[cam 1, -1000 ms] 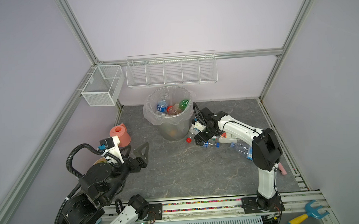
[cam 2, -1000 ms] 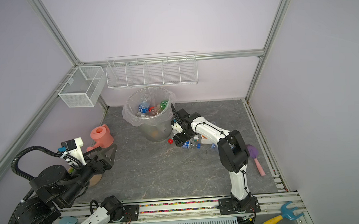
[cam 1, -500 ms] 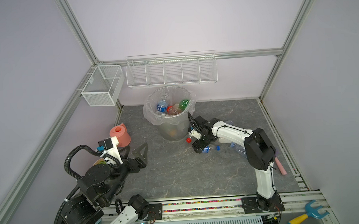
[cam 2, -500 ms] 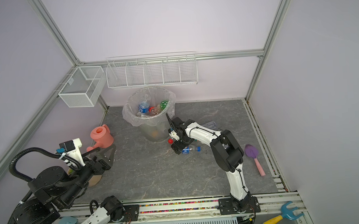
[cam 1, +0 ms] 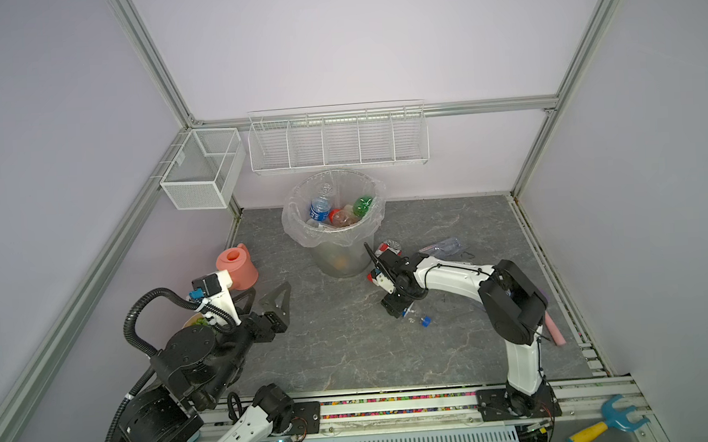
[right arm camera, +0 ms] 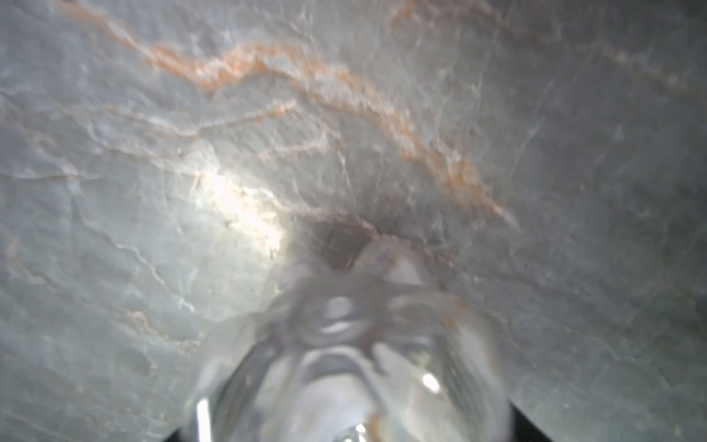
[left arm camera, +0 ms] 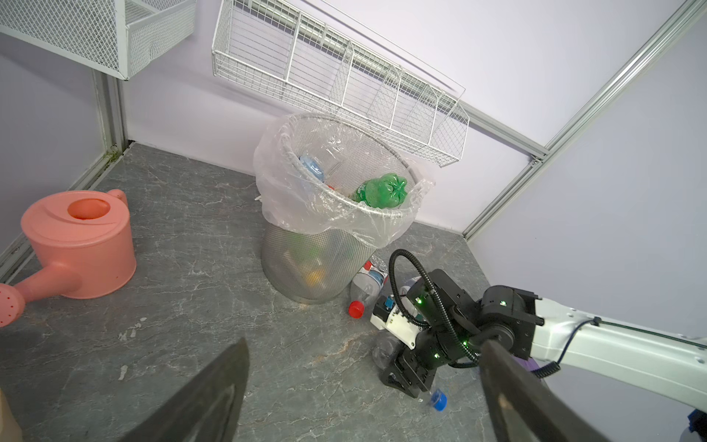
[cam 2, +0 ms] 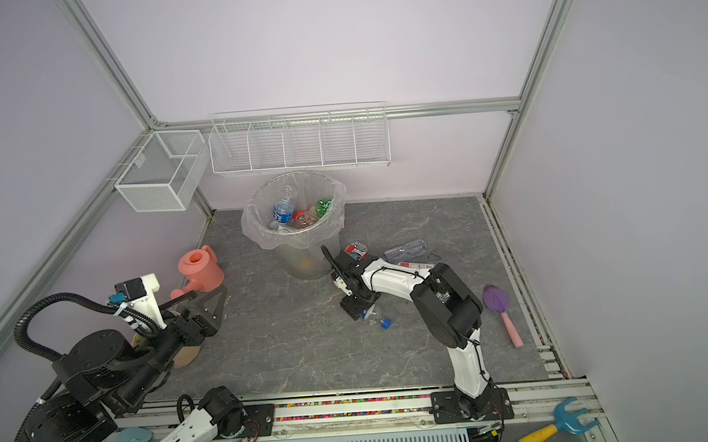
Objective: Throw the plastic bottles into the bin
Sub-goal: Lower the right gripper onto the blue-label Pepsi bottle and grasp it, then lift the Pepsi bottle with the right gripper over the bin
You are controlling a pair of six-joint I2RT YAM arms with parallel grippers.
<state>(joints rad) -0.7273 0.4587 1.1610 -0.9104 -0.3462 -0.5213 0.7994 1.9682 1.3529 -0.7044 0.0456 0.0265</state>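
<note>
Right gripper [cam 1: 398, 310] clamps a clear plastic bottle with a blue cap [right arm camera: 344, 363] against the floor.
Left gripper [cam 1: 265, 301] spread wide; the round grey bag-lined bin [cam 1: 337, 256] stands just beyond the right gripper.

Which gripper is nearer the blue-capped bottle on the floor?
Right. The right gripper is down on the blue-capped bottle; the left gripper hangs far off, near the pink watering can.
</note>
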